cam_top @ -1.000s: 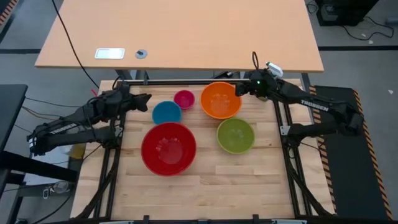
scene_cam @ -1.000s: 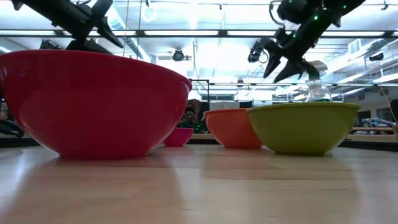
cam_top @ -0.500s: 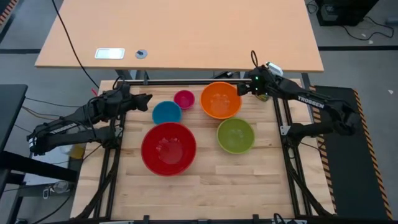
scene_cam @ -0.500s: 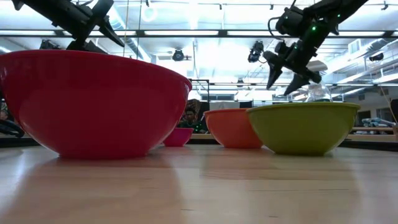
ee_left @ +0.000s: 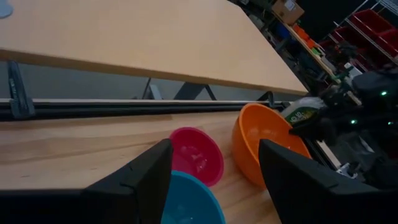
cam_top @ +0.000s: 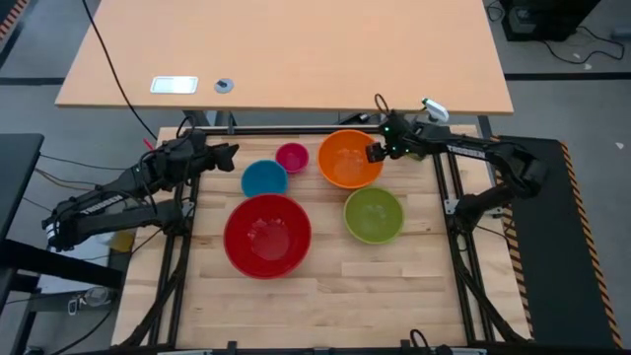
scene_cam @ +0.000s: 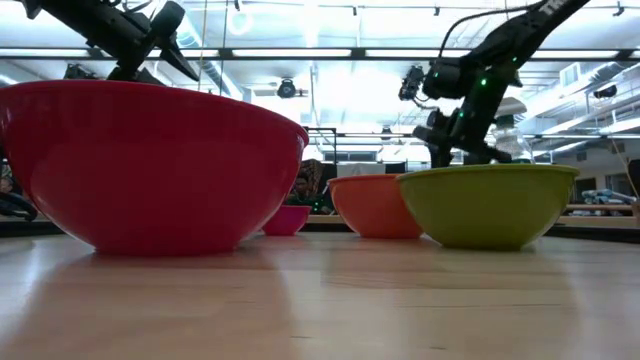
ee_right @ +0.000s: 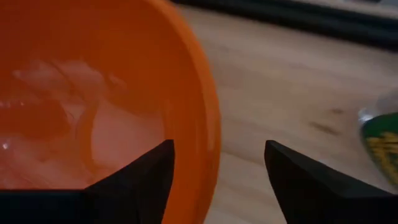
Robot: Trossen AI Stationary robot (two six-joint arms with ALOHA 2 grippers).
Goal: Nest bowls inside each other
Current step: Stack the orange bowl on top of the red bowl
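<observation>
Five bowls stand upright on the wooden table: red (cam_top: 267, 235) at the front, green (cam_top: 374, 215) to its right, blue (cam_top: 264, 178), pink (cam_top: 292, 157) and orange (cam_top: 349, 158) behind. My right gripper (ee_right: 217, 149) is open and points steeply down over the orange bowl's right rim (ee_right: 210, 146), one finger inside the bowl and one outside; I see no touch. My left gripper (cam_top: 232, 155) hangs open above the table, left of the blue and pink bowls (ee_left: 198, 155).
A clear spray bottle (ee_left: 303, 113) with a white trigger stands just right of the orange bowl, close to my right arm. A black rail (cam_top: 296, 129) runs along the table's far edge, with a second tabletop (cam_top: 286, 49) beyond it.
My right gripper has come down and toward the table's left, tipping more steeply downward, from beside the orange bowl to over its right rim. The bowls have kept their places.
</observation>
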